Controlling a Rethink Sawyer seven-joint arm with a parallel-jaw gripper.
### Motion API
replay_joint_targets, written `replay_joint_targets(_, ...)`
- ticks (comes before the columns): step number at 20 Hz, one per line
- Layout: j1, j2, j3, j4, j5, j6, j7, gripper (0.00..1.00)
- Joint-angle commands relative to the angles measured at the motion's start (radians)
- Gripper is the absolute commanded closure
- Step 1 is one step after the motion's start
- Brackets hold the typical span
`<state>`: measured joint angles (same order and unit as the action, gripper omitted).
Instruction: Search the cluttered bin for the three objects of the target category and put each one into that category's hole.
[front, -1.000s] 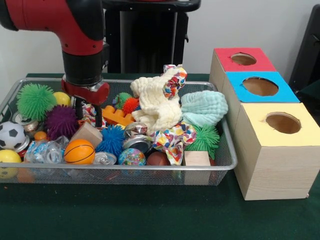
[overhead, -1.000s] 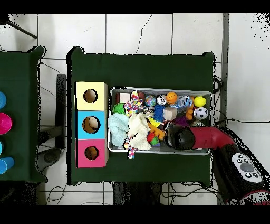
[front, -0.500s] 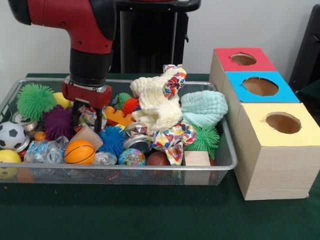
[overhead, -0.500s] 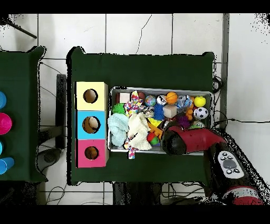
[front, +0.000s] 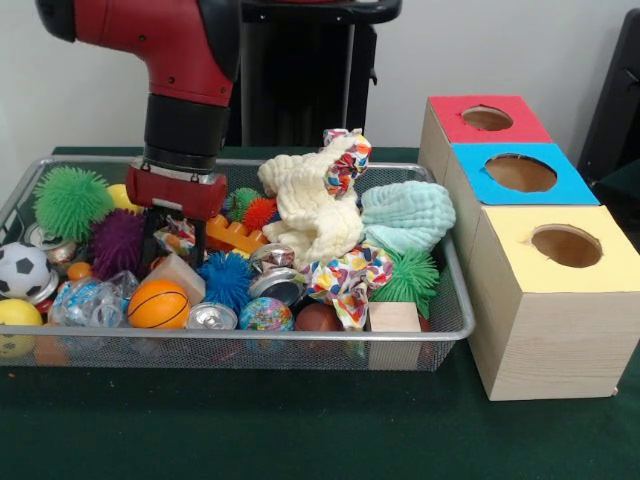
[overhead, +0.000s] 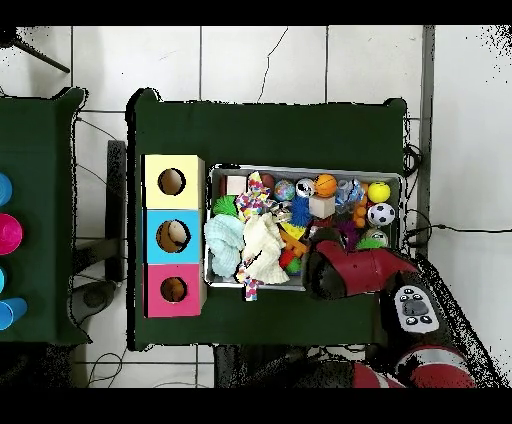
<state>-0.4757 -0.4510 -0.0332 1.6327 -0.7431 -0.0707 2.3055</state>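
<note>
The wire mesh bin (front: 300, 337) is full of clutter on the green table; it also shows in the overhead view (overhead: 300, 168). My gripper (front: 173, 240) reaches down into its left part, fingers apart on either side of a small multicoloured cloth piece (front: 176, 231), beside a purple spiky ball (front: 118, 243). No plush animal shows plainly; a small orange thing (front: 80, 271) lies beside the soccer ball (front: 22, 270). The red-topped box's hole (front: 487, 118) is at the far right, and shows in the overhead view (overhead: 173, 289). In the overhead view the arm (overhead: 350, 272) hides the gripper.
A cream cloth (front: 315, 205) and a mint cloth (front: 405, 215) are heaped mid-bin. A green spiky ball (front: 70, 200), a small basketball (front: 158, 303), an orange brick (front: 235, 232) and a wooden block (front: 393, 317) lie around. The blue-topped box (front: 520, 172) and yellow-topped box (front: 565, 245) stand in front of the red one.
My gripper has shifted a little lower in the front view, staying low in the clutter. In the overhead view the arm has shifted a little toward the boxes.
</note>
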Motion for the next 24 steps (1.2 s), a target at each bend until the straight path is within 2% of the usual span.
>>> replay_joint_targets(1,-0.226,0.073,0.290,-0.015,0.083,0.233,-0.046,0.00)
replay_joint_targets(3,-0.286,0.095,0.370,-0.013,0.108,0.378,-0.161,0.00)
replay_joint_targets(5,-0.322,0.112,0.410,-0.014,0.149,0.507,-0.231,0.00)
replay_joint_targets(9,-0.334,0.138,0.437,-0.058,0.173,0.668,-0.314,0.00)
replay_joint_targets(14,-0.356,0.197,0.493,-0.111,0.190,0.815,-0.386,0.00)
replay_joint_targets(16,-0.359,0.217,0.514,-0.133,0.199,0.858,-0.406,0.00)
replay_joint_targets(17,-0.358,0.220,0.525,-0.144,0.185,0.843,-0.414,0.00)
replay_joint_targets(18,-0.361,0.223,0.534,-0.149,0.177,0.855,-0.403,1.00)
replay_joint_targets(22,-0.348,0.210,0.529,-0.149,0.150,0.789,-0.354,1.00)
replay_joint_targets(24,-0.348,0.208,0.535,-0.157,0.131,0.765,-0.360,1.00)
